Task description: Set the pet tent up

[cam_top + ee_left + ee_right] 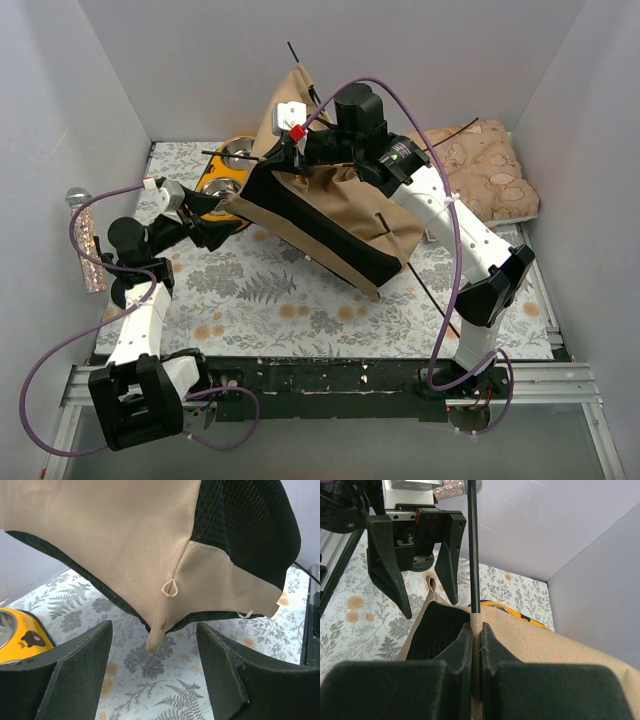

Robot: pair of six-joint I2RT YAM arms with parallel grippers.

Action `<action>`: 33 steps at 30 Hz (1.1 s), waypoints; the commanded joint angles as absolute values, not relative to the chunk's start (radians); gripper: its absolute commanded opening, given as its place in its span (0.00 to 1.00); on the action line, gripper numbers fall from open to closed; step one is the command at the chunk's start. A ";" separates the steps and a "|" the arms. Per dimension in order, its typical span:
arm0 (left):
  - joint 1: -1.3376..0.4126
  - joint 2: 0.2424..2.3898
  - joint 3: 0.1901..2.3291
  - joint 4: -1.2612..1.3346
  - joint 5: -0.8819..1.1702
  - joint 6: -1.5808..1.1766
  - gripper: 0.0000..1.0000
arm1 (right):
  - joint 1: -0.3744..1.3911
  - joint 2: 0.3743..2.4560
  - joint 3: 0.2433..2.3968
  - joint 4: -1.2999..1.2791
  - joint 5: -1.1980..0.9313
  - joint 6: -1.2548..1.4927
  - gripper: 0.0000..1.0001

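The tent (330,215) is held tilted at centre, toward the far side, by the right gripper (476,645), which is clamped on a pole (472,540) at its sleeve. The left gripper (154,629) stands wide, with the tent's loose left corner between its jaws, untouched. If the fabric swings, the jaws may shut on air; a hard pull may bend the pole.

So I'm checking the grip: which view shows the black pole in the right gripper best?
The right wrist view: the black pole rises straight from the shut right gripper. In the top view the pole at the fingertips looks small; the left wrist view shows only a bit of another pole.
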State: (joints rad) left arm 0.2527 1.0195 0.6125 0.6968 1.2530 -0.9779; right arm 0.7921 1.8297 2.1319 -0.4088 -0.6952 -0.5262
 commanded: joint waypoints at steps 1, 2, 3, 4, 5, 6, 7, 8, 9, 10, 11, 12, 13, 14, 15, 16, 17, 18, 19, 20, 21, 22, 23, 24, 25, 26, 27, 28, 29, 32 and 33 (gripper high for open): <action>0.213 1.035 0.578 0.836 1.197 -1.087 0.63 | 0.787 1.798 2.181 -0.360 -0.696 -0.485 0.01; 0.207 1.042 0.575 0.863 1.183 -1.112 0.60 | 0.785 1.798 2.183 -0.359 -0.698 -0.480 0.01; 0.203 1.051 0.572 0.897 1.172 -1.136 0.56 | 0.785 1.799 2.184 -0.360 -0.699 -0.480 0.01; 0.199 1.064 0.574 0.917 1.167 -1.161 0.51 | 0.781 1.801 2.186 -0.357 -0.703 -0.480 0.01; 0.196 1.075 0.577 0.933 1.166 -1.178 0.46 | 0.781 1.802 2.189 -0.357 -0.704 -0.479 0.01; 0.196 1.084 0.581 0.948 1.166 -1.198 0.40 | 0.778 1.804 2.192 -0.357 -0.706 -0.479 0.01; 0.196 1.094 0.586 0.956 1.170 -1.209 0.34 | 0.775 1.805 2.195 -0.357 -0.704 -0.479 0.01; 0.196 1.100 0.597 0.950 1.183 -1.210 0.28 | 0.770 1.807 2.198 -0.368 -0.704 -0.489 0.01; 0.196 1.104 0.610 0.924 1.199 -1.194 0.19 | 0.769 1.810 2.204 -0.391 -0.695 -0.512 0.01; 0.195 1.101 0.626 0.881 1.216 -1.172 0.09 | 0.765 1.812 2.212 -0.415 -0.683 -0.543 0.01; 0.198 1.092 0.640 0.838 1.221 -1.139 0.01 | 0.759 1.813 2.217 -0.449 -0.680 -0.575 0.01; 0.198 1.074 0.652 0.780 1.220 -1.094 0.00 | 0.755 1.815 2.230 -0.498 -0.672 -0.615 0.01; 0.198 1.060 0.670 0.719 1.216 -1.047 0.00 | 0.755 1.819 2.243 -0.555 -0.658 -0.683 0.01; 0.198 1.046 0.693 0.640 1.212 -0.993 0.00 | 0.756 1.819 2.244 -0.611 -0.649 -0.745 0.01; 0.198 1.042 0.716 0.576 1.216 -0.961 0.00 | 0.756 1.818 2.235 -0.652 -0.625 -0.806 0.01; 0.198 1.042 0.741 0.531 1.232 -0.930 0.00 | 0.756 1.813 2.224 -0.690 -0.608 -0.877 0.01; 0.198 1.042 0.764 0.470 1.238 -0.893 0.00 | 0.756 1.810 2.214 -0.721 -0.585 -0.915 0.01; 0.198 1.042 0.802 0.403 1.241 -0.841 0.00 | 0.758 1.807 2.204 -0.738 -0.563 -0.939 0.01; 0.198 1.045 0.824 0.356 1.241 -0.807 0.00 | 0.756 1.806 2.198 -0.752 -0.548 -0.963 0.01; 0.198 1.045 0.837 0.329 1.243 -0.792 0.00 | 0.758 1.805 2.197 -0.771 -0.537 -0.988 0.01; 0.198 1.046 0.853 0.304 1.241 -0.766 0.00 | 0.758 1.807 2.192 -0.776 -0.526 -0.999 0.01; 0.198 1.051 0.868 0.260 1.229 -0.735 0.00 | 0.758 1.810 2.192 -0.775 -0.517 -1.002 0.01; 0.198 1.054 0.883 0.232 1.233 -0.720 0.00 | 0.759 1.810 2.192 -0.776 -0.514 -1.005 0.01; 0.198 1.058 0.899 0.221 1.236 -0.710 0.00 | 0.759 1.813 2.192 -0.778 -0.512 -1.008 0.01; 0.198 1.066 0.910 0.198 1.236 -0.701 0.00 | 0.759 1.815 2.192 -0.781 -0.514 -1.018 0.01; 0.198 1.074 0.922 0.180 1.235 -0.703 0.00 | 0.759 1.815 2.192 -0.785 -0.517 -1.029 0.01; 0.198 1.083 0.933 0.164 1.235 -0.700 0.00 | 0.759 1.812 2.188 -0.790 -0.525 -1.035 0.01; 0.198 1.091 0.943 0.147 1.235 -0.692 0.00 | 0.759 1.809 2.178 -0.792 -0.531 -1.051 0.01; 0.198 1.097 0.954 0.137 1.235 -0.690 0.00 | 0.762 1.802 2.166 -0.796 -0.531 -1.067 0.01; 0.198 1.104 0.974 0.118 1.239 -0.681 0.00 | 0.767 1.795 2.134 -0.810 -0.508 -1.107 0.01; 0.198 1.100 0.976 0.118 1.238 -0.681 0.00 | 0.770 1.796 2.132 -0.816 -0.499 -1.111 0.01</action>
State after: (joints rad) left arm 0.1925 1.1049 0.9234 0.1753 1.2499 -0.7277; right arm 0.7818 1.8286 2.1590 -0.7372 -0.5900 -1.0344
